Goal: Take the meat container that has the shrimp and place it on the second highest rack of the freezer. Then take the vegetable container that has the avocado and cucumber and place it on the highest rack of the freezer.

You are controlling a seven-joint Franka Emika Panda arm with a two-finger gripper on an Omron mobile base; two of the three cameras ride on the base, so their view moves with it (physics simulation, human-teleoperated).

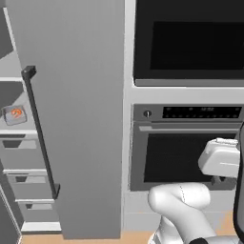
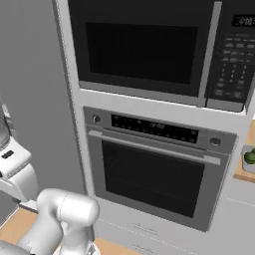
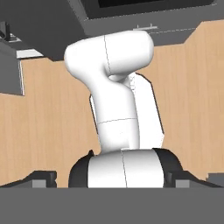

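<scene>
The freezer (image 1: pixel 71 119) stands open at the left, its grey door swung toward me, beside a closed grey door with a dark bar handle (image 1: pixel 40 133). The meat container (image 1: pixel 14 115) with the orange shrimp (image 1: pixel 16 113) rests on the second highest rack (image 1: pixel 19 131), just above the grey drawers. The highest rack (image 1: pixel 12 79) is bare where it shows. At the far right, the vegetable container (image 2: pixel 248 160) sits on a wooden counter with the green avocado (image 2: pixel 250 158) in it; the cucumber is cut off by the frame edge. My gripper (image 3: pixel 113 181) points down at the floor, open, holding nothing.
A black oven (image 2: pixel 154 172) and a microwave (image 2: pixel 144 47) fill the wall right of the freezer. Three grey drawers (image 1: pixel 26 178) sit under the racks. My hand (image 1: pixel 221 157) hangs in front of the oven door. A wood floor (image 3: pixel 39 113) lies below.
</scene>
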